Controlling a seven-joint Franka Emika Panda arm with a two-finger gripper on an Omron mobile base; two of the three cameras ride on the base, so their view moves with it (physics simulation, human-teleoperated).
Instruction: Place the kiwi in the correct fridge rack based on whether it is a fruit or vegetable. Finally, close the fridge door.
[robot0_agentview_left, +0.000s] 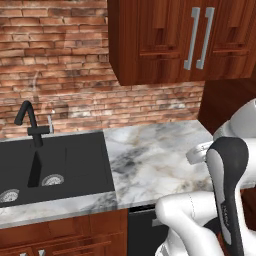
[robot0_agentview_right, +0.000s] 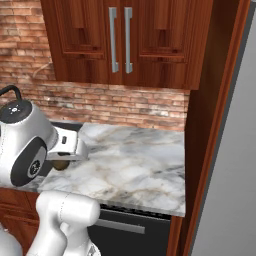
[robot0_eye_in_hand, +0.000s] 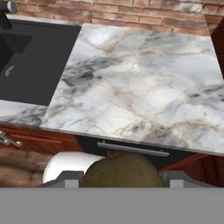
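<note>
The kiwi (robot0_eye_in_hand: 121, 169) is seen in the hand view as a dull brown-green, rough-skinned oval, held between the two grey fingers (robot0_eye_in_hand: 65, 178) of the end effector (robot0_eye_in_hand: 121, 180), which is closed on it; only the fruit's upper half shows between them. In the right base view a small brown patch of the kiwi (robot0_agentview_right: 61, 164) shows just under the white hand, above the near left part of the table (robot0_agentview_right: 145, 165).

Beyond the fruit, the table is a white and grey veined marble top. On its left side a black sink (robot0_agentview_left: 50, 165) is set into it, with a black faucet (robot0_agentview_left: 29, 122) at the rear edge and two round drains in the basin. Below the front edge of the table a dark appliance front with a grey bar handle (robot0_eye_in_hand: 133, 148) is seen, flanked by reddish wooden cabinet fronts. Behind the table a red brick wall (robot0_agentview_left: 55, 60) rises, and above it hang dark wooden upper cabinets (robot0_agentview_right: 125, 40) with two vertical grey handles. At the right end of the table a tall wooden panel (robot0_agentview_right: 210, 125) stands, and a plain grey surface (robot0_agentview_right: 235, 175) lies past it at the right edge of the right base view. The robot's own white arm stands between the cameras and the near part of the table, hiding part of the end effector in both base views.
</note>
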